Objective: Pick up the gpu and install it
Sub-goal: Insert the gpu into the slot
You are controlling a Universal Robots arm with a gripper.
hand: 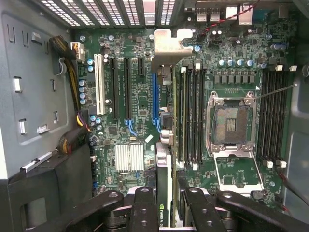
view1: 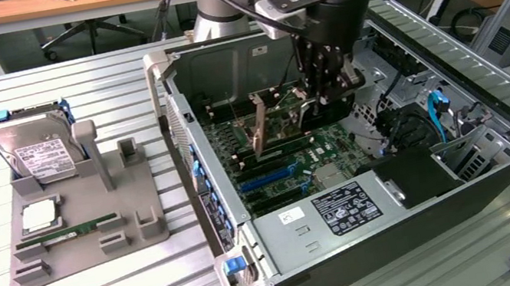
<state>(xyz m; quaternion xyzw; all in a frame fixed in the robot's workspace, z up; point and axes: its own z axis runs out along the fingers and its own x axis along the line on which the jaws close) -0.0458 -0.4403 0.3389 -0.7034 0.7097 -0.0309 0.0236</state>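
The gpu (hand: 163, 164) stands on edge inside the open computer case (view1: 178, 117), seen edge-on in the wrist view. Its silver bracket (hand: 166, 46) is still short of the case's rear slot openings. Its body runs along a blue expansion slot (hand: 154, 96) on the motherboard (hand: 140, 104). I cannot tell whether it is seated in that slot. My gripper (hand: 166, 195) is shut on the near end of the card, with a black finger (hand: 145, 208) on each side. In the exterior view the gripper (view1: 315, 113) is deep in the case, and the gpu (view1: 261, 130) juts out beside it.
A grey fixture (view1: 125, 203) at the exterior view's left holds a silver hard drive (view1: 39, 152), a processor chip (view1: 39, 215) and a green memory stick (view1: 77, 229). An empty CPU socket (hand: 231, 123), memory slots (hand: 190, 111), cables (hand: 79, 121) and the case walls crowd the card.
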